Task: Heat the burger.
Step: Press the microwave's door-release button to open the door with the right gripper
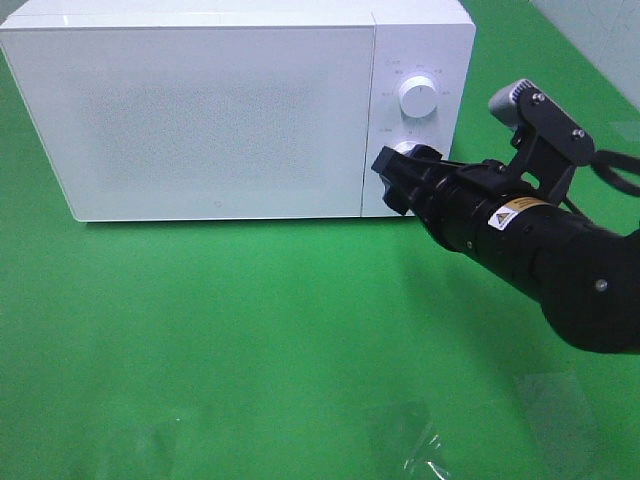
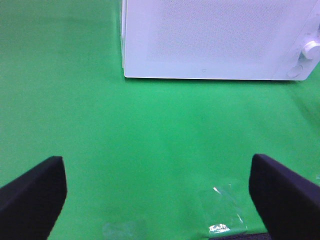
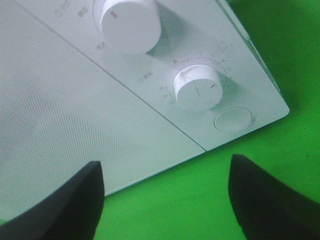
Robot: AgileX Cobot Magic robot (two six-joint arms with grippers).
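**Right jaws:** apart and empty, held close in front of the control panel of the microwave (image 1: 200,110). In the wrist view the lower knob (image 3: 198,87) lies ahead, between the two dark tips, with a gap on either side and no contact. In the high view the jaws overlap the lower part of that knob.

**Control panel:** the upper knob (image 3: 130,22) sits above the lower one. A round button (image 3: 233,120) sits below it, near the panel's bottom corner.

**Right arm** (image 1: 540,250)**:** black, entering from the right edge of the high view and slanting toward the panel.

**Left jaws:** set wide apart and empty, hanging over the green bench (image 2: 125,150). They are well back from the microwave and face its front. They do not appear in the high view. A patch of clear film (image 2: 220,210) lies on the bench close by them.

**Microwave:** white, standing at the far side of the bench with its door shut. The frosted door panel lets nothing inside be seen.

**Burger:** it appears in none of the three views, so its place cannot be told.
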